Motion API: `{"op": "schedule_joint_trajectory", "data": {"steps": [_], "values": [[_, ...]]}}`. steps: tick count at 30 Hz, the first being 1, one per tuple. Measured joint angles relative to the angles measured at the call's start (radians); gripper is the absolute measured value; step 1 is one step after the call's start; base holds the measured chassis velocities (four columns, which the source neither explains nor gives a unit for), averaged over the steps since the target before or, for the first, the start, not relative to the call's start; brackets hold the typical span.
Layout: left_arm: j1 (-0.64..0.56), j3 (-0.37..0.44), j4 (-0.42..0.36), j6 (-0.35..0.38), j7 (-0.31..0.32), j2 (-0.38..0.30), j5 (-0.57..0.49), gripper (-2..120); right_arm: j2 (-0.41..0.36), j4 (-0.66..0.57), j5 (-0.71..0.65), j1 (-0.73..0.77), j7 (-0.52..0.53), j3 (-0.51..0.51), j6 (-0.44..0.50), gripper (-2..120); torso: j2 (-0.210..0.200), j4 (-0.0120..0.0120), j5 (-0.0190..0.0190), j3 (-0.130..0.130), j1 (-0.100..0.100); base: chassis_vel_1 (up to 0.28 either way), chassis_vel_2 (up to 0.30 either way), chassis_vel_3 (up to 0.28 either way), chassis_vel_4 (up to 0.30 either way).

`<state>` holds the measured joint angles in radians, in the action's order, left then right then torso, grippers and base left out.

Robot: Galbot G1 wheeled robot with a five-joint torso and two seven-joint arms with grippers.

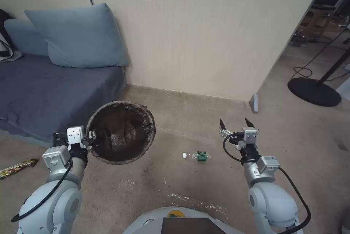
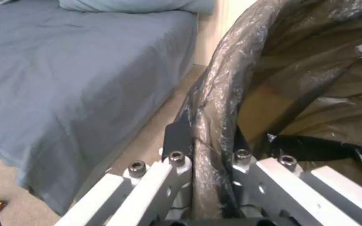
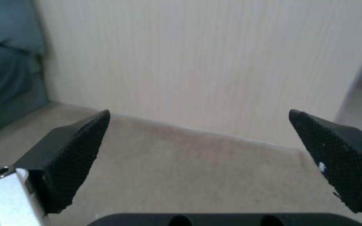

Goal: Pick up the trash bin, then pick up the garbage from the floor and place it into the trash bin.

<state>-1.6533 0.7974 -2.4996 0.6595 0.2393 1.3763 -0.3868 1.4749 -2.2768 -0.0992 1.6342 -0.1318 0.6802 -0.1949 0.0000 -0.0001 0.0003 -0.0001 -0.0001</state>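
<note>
Bin held by your left end effector, bottle on the carpet.

Your left end effector is clamped on the bag-covered rim of the trash bin, which hangs beside the sofa, its mouth tilted toward your head camera. Your right end effector hovers over the carpet with fingers spread wide apart, gripping nothing. The green-labelled bottle lies on the floor between both arms. A yellow wrapper lies on the carpet near the sofa.
</note>
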Motion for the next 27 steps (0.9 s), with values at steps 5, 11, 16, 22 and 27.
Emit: {"op": "schedule_joint_trajectory", "data": {"steps": [5,11,16,22,27], "values": [[-0.003,0.007,0.000,0.006,0.000,-0.007,-0.005,4,-0.122,0.034,-0.073,-0.023,-0.053,0.022,-0.022,100,0.000,0.0002,-0.0001,0.000,0.000,0.000,0.000,0.000,0.000],[-0.006,0.008,-0.001,0.015,0.003,-0.007,-0.008,4,-0.266,0.105,-0.158,-0.056,-0.113,0.027,-0.032,100,0.000,-0.0001,0.0004,0.000,0.000,0.000,0.000,0.000,0.000],[-0.006,0.004,-0.001,0.023,0.009,-0.010,-0.009,4,-0.405,0.174,-0.224,-0.080,-0.194,0.027,-0.042,100,0.000,0.0001,0.0002,0.000,0.000,0.000,0.000,0.000,0.000],[-0.014,0.005,-0.001,0.027,0.013,-0.017,-0.015,4,-0.489,0.295,-0.255,-0.142,-0.319,-0.005,-0.052,100,0.000,0.0000,-0.0001,0.000,0.000,0.000,0.000,0.000,0.000],[-0.017,0.008,-0.001,0.028,0.016,-0.015,-0.016,4,-0.507,0.397,-0.222,-0.209,-0.413,-0.044,-0.066,100,0.000,0.0001,0.0000,0.000,0.000,0.000,0.000,0.000,0.000]]}}
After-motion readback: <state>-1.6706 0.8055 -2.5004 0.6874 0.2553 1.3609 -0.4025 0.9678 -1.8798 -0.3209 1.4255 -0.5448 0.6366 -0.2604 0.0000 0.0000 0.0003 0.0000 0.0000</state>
